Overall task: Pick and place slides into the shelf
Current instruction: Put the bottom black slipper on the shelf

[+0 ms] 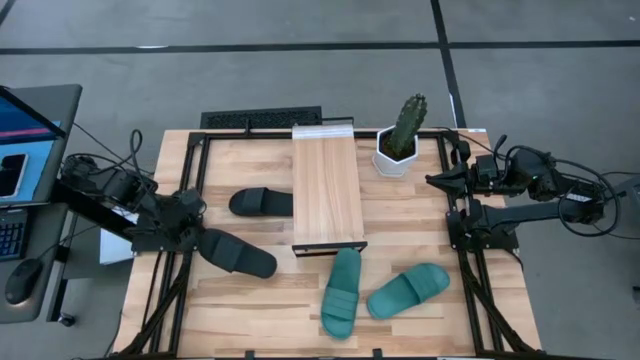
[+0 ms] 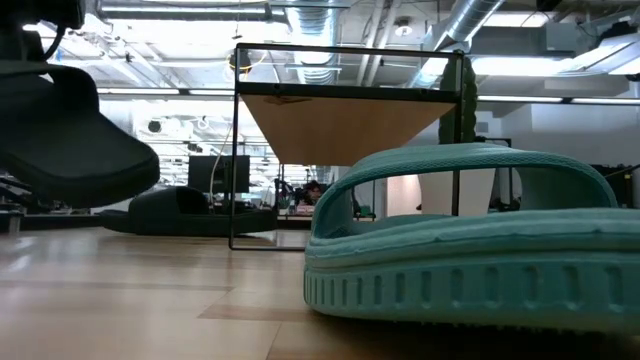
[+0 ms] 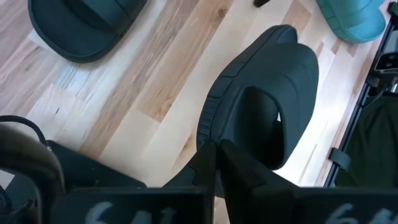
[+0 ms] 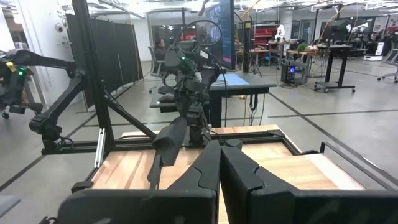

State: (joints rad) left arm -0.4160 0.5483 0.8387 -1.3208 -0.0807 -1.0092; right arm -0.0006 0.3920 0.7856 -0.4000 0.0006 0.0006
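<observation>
I've got the left gripper (image 1: 203, 240) pinched on 1 black slide (image 1: 238, 254), lifted off the table (image 1: 250, 300) near its left edge. Shelf (image 1: 327, 190) top bare. 2nd black slide (image 1: 260, 202) beside the shelf, 2 teal slides (image 1: 341, 291) beyond its front edge. Right gripper (image 4: 219, 163) closed, empty, parked at the right edge.

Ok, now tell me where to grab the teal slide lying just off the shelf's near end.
Take the teal slide by its wide strap, coming down from above with one finger slipped under the arch. It lies flat, sole down, so the raised strap is probably the easiest part to pinch. The right claw is free; the left claw holds a black slide.
</observation>
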